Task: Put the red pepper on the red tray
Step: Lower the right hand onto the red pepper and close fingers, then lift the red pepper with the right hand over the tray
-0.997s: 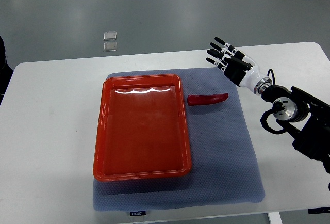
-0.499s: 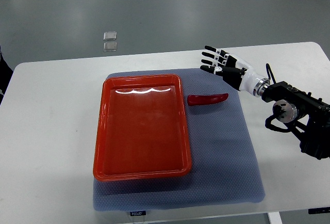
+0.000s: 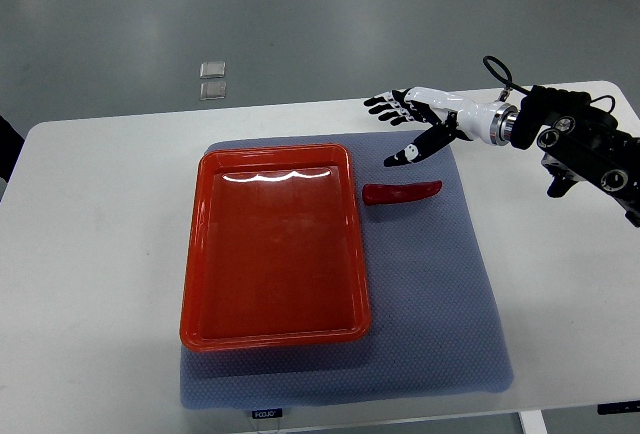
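Observation:
A red pepper (image 3: pixel 402 192) lies on the grey-blue mat (image 3: pixel 430 284), just right of the red tray's upper right corner. The red tray (image 3: pixel 273 244) lies on the mat's left half and holds nothing. My right hand (image 3: pixel 405 124) comes in from the right edge. It hovers just above and behind the pepper, fingers spread open, thumb pointing down toward it. It holds nothing and does not touch the pepper. The left arm is out of view.
The mat lies on a white table (image 3: pixel 90 254). Two small clear squares (image 3: pixel 213 78) lie on the floor beyond the table's far edge. My right forearm (image 3: pixel 585 149) with its cable reaches over the table's right side.
My right hand has moved left and forward over the mat and turned palm down. It is now closer to the pepper. The pepper and tray have not moved.

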`<state>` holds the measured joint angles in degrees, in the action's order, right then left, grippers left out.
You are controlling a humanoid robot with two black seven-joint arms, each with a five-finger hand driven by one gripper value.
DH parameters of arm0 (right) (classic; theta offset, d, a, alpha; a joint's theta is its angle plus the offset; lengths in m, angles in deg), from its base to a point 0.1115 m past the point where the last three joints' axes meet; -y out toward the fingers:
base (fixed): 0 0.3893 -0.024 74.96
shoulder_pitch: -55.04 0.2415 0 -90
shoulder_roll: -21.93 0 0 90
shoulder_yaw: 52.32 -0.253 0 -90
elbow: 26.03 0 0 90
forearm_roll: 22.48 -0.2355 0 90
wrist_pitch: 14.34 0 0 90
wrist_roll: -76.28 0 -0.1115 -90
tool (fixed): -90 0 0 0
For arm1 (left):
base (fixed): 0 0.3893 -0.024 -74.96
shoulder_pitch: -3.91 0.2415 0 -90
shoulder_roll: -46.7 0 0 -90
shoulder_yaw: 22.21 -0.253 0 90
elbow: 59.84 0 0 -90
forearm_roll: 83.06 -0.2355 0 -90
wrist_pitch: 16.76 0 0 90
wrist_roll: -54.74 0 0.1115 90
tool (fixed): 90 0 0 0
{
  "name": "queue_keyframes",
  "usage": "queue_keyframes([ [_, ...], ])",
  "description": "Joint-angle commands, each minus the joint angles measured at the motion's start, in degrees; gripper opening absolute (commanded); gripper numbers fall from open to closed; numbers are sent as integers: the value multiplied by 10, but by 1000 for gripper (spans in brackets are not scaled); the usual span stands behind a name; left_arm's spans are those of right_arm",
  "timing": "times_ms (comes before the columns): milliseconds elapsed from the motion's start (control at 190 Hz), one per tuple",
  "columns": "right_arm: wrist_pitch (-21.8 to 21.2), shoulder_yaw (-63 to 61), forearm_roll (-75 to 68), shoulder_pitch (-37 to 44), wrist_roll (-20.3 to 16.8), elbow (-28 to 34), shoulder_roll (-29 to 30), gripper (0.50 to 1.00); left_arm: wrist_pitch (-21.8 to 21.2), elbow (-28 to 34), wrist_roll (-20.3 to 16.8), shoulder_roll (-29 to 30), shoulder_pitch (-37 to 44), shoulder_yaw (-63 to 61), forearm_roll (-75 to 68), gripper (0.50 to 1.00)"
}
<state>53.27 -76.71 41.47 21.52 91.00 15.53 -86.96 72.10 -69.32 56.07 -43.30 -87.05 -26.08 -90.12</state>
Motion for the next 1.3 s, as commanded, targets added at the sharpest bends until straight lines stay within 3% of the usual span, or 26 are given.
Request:
queue_keyframes([
  [0,0,58,27,31,1,0,-4,911,0,0,0,0,0,0,-1,1000],
  [189,6,194,69,92,1,-1,-1,911,0,0,0,0,0,0,-1,1000],
  [352,9,211,94,94,0,-1,6,909,0,0,0,0,0,0,0,1000],
  [661,73,238,121,77,-5,-7,22,895,0,0,0,0,0,0,-1,1000],
  [798,77,245,121,77,-6,-8,23,891,0,0,0,0,0,0,-1,1000],
  [803,81,245,121,76,-6,-10,24,871,0,0,0,0,0,0,0,1000],
  [866,86,246,121,74,-6,-12,25,834,0,0,0,0,0,0,-1,1000],
  [1071,90,258,121,70,-6,-12,25,740,0,0,0,0,0,0,-1,1000],
  [1234,90,261,121,71,-6,-12,24,607,0,0,0,0,0,0,-1,1000],
  [1297,90,261,121,71,-6,-12,24,599,0,0,0,0,0,0,0,1000],
])
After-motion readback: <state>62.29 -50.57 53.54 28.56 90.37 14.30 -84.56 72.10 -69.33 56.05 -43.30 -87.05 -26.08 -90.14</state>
